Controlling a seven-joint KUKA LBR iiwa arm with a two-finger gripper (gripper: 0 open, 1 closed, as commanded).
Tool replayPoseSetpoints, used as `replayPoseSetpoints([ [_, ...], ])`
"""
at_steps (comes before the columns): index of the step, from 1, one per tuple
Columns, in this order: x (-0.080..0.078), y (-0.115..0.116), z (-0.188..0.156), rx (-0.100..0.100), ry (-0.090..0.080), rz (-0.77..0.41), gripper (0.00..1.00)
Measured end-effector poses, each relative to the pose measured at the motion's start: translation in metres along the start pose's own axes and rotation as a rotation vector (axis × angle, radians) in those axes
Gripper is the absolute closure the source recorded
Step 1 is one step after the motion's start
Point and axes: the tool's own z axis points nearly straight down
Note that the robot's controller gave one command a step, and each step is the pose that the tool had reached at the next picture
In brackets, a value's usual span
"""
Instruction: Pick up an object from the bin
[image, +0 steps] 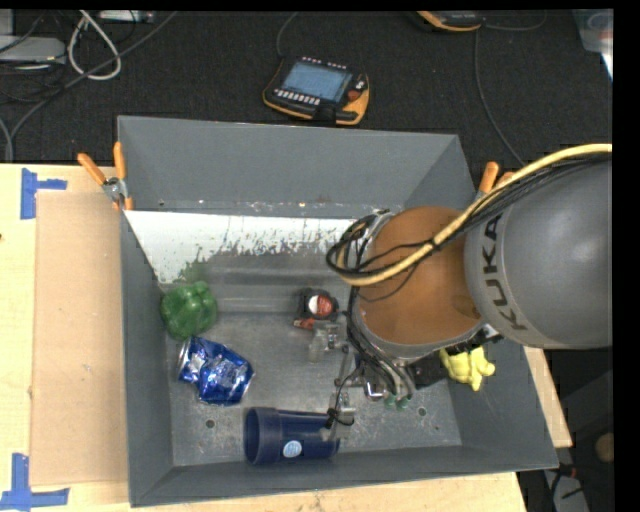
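Mostly, the lower end of the big grey arm (550, 260) is covered by its own orange wrist cover (420, 285) and by a bundle of black and yellow cables (400, 262). Because of this, the gripper (340, 412) appears just as a thin dark metal piece coming out under the cover. It stands at the right end of the dark blue plastic cup (288, 438), which lies on its side near the front wall of the grey metal bin (290, 170). The gripper seems to touch the edge of this cup. Whether it is spread or pressed together I cannot tell, and I also cannot tell if it really grips the cup.

I count six things in the bin, one of each kind, the cup being the first.
- One crushed blue and silver shiny can (215, 372) lies just behind the cup, toward its left end.
- One green lumpy crumpled thing (188, 308) lies farther behind the cup, beyond the can.
- One small red, white and black thing (318, 305) lies well behind the cup's right end. It is too small to name.
- One small pale piece (325, 342) lies between that thing and the cup and is hard to make out.
- One yellow thing (470, 368) lies to the right of the cup. The arm partly covers it, so its shape is cut off.
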Motion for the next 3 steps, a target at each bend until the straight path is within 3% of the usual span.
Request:
replayPoseSetpoints([
  [3, 0.0, 0.0, 0.0, 0.0, 0.0, 0.001, 0.0],
])
